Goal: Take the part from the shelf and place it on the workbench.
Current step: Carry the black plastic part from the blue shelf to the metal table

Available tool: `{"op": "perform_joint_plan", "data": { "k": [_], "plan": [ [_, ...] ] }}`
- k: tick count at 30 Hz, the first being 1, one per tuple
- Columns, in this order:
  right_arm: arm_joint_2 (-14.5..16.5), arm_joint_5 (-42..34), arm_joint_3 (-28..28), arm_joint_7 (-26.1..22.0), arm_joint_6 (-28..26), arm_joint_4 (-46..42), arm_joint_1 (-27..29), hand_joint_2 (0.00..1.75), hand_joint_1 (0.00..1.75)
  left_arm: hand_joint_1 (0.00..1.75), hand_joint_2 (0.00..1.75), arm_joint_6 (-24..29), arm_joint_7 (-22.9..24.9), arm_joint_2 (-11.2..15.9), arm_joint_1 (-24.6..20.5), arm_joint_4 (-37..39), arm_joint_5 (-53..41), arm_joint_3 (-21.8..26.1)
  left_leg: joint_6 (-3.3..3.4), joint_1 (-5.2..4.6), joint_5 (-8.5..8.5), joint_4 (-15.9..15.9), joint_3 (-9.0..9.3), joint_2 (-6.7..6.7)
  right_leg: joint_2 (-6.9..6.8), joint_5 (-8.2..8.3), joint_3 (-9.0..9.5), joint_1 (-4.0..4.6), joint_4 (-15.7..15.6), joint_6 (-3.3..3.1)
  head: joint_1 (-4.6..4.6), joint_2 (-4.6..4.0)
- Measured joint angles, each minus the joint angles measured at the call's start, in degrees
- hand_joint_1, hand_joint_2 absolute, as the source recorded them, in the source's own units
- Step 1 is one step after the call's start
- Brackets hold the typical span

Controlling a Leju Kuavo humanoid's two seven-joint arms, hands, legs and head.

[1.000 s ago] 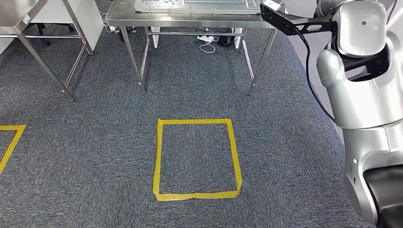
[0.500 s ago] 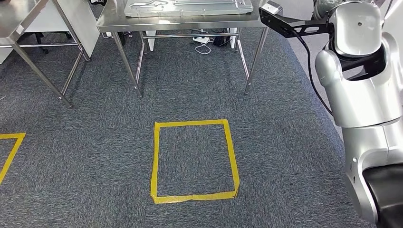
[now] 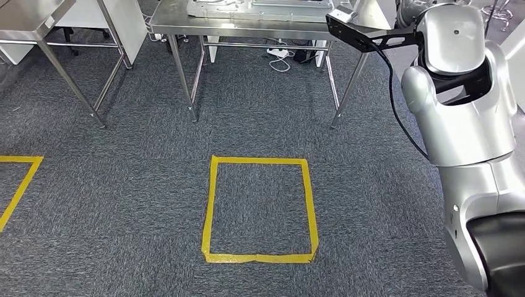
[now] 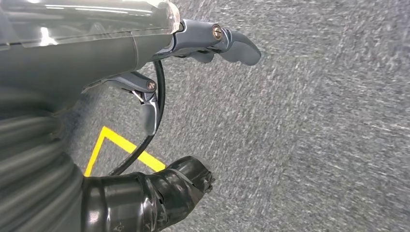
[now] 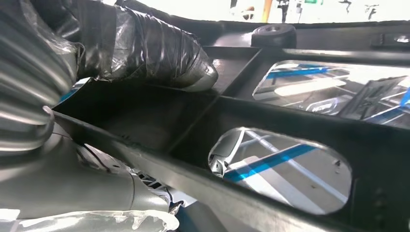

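The part is a black flat frame with oval cut-outs, held up high at the right, in front of my silver right arm. In the right wrist view my right hand grips the part, its taped thumb pressed on the black surface. The steel workbench stands ahead at the top of the head view, the part's tip over its right end. My left hand hangs above the carpet, fingers apart, holding nothing.
A silver metal panel lies on the workbench. A second steel table stands at the far left. A yellow tape square marks the grey carpet in front of me, and another tape corner lies at the left edge. Cables lie under the workbench.
The whole picture has shifted, so the camera has moved; the workbench and tape square now sit further right. The part stays held high by the right hand.
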Motion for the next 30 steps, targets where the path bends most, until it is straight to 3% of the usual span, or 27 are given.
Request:
{"op": "perform_joint_plan", "data": {
  "k": [1,2,4,6,8,10,12,15,16,17,18,20,22,26,28,30],
  "plan": [
    [-0.01,-0.06,0.0,-0.12,0.0,0.08,0.09,1.75,1.75,0.0,1.75,0.0,0.0,-0.02,0.04,0.0,0.0,0.0,0.0,-0.01,0.0,0.01,0.0,-0.14,0.05,-0.03,-0.89,-0.06,1.52,0.02,0.0,0.0],
    [-0.01,-0.09,0.0,-0.18,-0.01,0.13,0.13,1.75,1.75,0.0,1.75,0.0,0.0,-0.02,0.05,0.0,-0.01,0.0,-0.01,-0.03,-0.01,0.01,0.06,-0.25,0.09,1.08,-0.7,-0.08,0.76,-0.08,0.0,0.0],
    [-0.01,-0.09,0.0,-0.22,-0.01,0.16,0.05,1.75,1.75,0.0,1.75,0.0,0.0,-0.05,0.03,0.01,-0.02,0.0,-0.08,-0.06,-0.05,-0.01,0.26,-0.42,0.23,5.2,2.46,0.11,-6.31,-0.77,0.0,0.0],
    [0.01,-0.09,0.0,-0.26,-0.02,0.15,-0.13,1.75,1.75,0.0,1.75,0.0,0.0,-0.19,-0.02,0.02,-0.02,0.0,-0.43,-0.11,-0.04,-0.06,0.25,-0.48,0.33,7.63,5.55,0.57,-12.93,-1.66,-0.05,0.0],
    [0.02,-0.08,0.0,-0.26,-0.03,0.16,-0.24,1.75,1.75,0.0,1.75,0.0,0.0,-0.31,-0.04,0.02,-0.02,0.01,-1.06,0.01,0.06,-0.19,0.16,-0.45,0.36,7.73,6.19,0.99,-14.53,-2.14,-0.11,0.0],
    [0.05,-0.06,0.0,-0.25,-0.04,0.16,-0.33,1.75,1.75,0.0,1.75,0.0,0.0,-0.35,-0.05,0.02,-0.02,0.02,-1.73,0.06,-0.07,-0.17,0.22,-0.33,0.28,8.2,6.72,0.83,-15.39,-2.6,-0.12,0.0],
    [0.14,-0.05,0.0,-0.25,-0.06,0.16,-0.52,1.75,1.75,0.0,1.75,0.02,0.0,-0.32,-0.08,0.02,-0.02,0.02,-2.17,-0.01,-2.0,2.44,-0.81,-0.11,0.04,8.8,7.43,0.46,-16.44,-3.18,-0.15,0.0],
    [0.19,-0.05,0.01,-0.26,-0.08,0.25,-0.53,1.75,1.75,0.0,1.75,0.07,0.0,-0.15,0.01,0.02,-0.02,0.02,-2.59,0.04,-7.15,12.64,-5.45,0.02,-0.13,8.95,7.25,0.42,-16.51,-3.5,-0.16,0.0],
    [0.2,-0.05,0.02,-0.26,-0.08,0.27,-0.42,1.75,1.75,0.0,1.75,0.07,0.0,-0.14,0.05,0.02,-0.02,0.02,-2.74,0.06,-7.74,14.84,-6.49,0.04,-0.13,8.92,7.11,0.42,-16.36,-3.5,-0.16,0.0],
    [0.21,-0.05,0.02,-0.26,-0.08,0.3,-0.33,1.75,1.75,0.0,1.75,0.07,0.0,-0.14,0.08,0.02,-0.02,0.02,-2.85,0.09,-7.28,15.01,-6.53,0.06,-0.11,8.87,7.0,0.4,-16.17,-3.43,-0.16,0.0],
    [0.21,-0.05,0.02,-0.26,-0.08,0.31,-0.28,1.75,1.75,0.0,1.75,0.07,0.0,-0.12,0.07,0.02,-0.02,0.02,-2.91,0.14,-5.73,12.71,-5.29,0.1,-0.1,8.74,6.94,0.35,-15.9,-3.3,-0.15,0.0],
    [0.21,-0.05,0.02,-0.26,-0.08,0.31,-0.26,1.75,1.75,0.0,1.75,0.07,0.0,-0.06,0.04,0.02,-0.02,0.02,-2.81,0.15,-2.47,5.06,-1.11,0.17,-0.09,8.24,6.78,0.35,-15.1,-2.78,-0.16,0.0],
    [0.19,-0.05,0.03,-0.26,-0.08,0.32,-0.3,1.75,1.75,0.0,1.75,0.07,0.01,-0.02,0.02,0.02,-0.02,0.02,-2.26,0.03,-1.36,0.66,1.17,0.12,-0.05,7.84,6.44,0.54,-14.36,-2.19,-0.13,0.0],
    [0.14,-0.05,0.04,-0.26,-0.17,0.31,-0.39,1.75,1.75,0.0,1.75,0.09,0.02,-0.08,0.01,0.02,-0.05,0.02,-0.85,0.03,-1.09,0.09,1.21,0.09,0.08,7.25,5.96,0.48,-13.57,-1.15,-0.12,0.0],
    [-0.03,-0.05,0.04,-0.27,-0.18,0.34,-0.4,1.75,1.75,0.0,1.75,0.11,0.02,-0.09,-0.04,0.02,-0.08,0.02,-0.31,0.22,-0.86,-0.15,1.25,0.11,0.21,4.41,4.08,0.22,-9.17,-0.51,-0.1,0.0],
    [-0.24,-0.05,0.04,-0.27,-0.17,0.5,-0.25,1.75,1.75,0.0,1.75,0.13,0.02,-0.11,0.02,0.02,-0.16,0.02,-0.17,0.2,-0.84,-0.15,1.16,0.08,0.25,0.83,0.5,-0.02,-1.53,-0.03,-0.09,0.0]
  ]
}}
